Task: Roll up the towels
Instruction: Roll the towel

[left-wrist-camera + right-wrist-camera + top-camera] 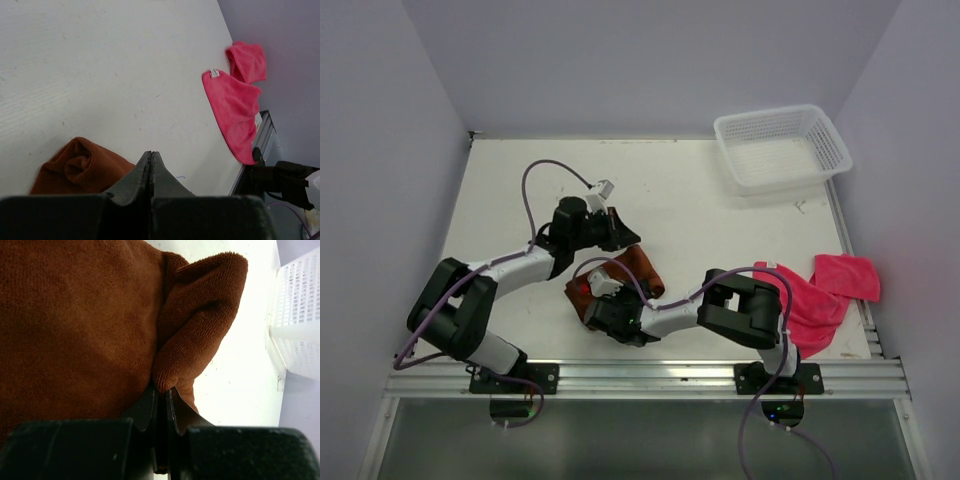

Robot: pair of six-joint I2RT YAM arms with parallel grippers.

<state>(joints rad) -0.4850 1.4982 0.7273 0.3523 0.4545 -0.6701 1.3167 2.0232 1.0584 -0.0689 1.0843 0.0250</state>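
The rust-brown towel (640, 268) lies bunched and partly rolled at the table's middle. In the right wrist view it (75, 325) fills much of the frame, and a fold of it is pinched between the nearly closed jaws of my right gripper (162, 387). From above, that right gripper (592, 300) sits at the towel's right end. My left gripper (623, 236) hovers just behind the towel, shut and empty (151, 153), with the rolled brown towel (80, 167) below it. The pink towel (820, 295) lies crumpled at the right edge, and the left wrist view shows it (235, 105) too.
A white mesh basket (782, 150) stands at the back right corner. Walls close in the table on the left, back and right. A metal rail (640, 378) runs along the near edge by the arm bases.
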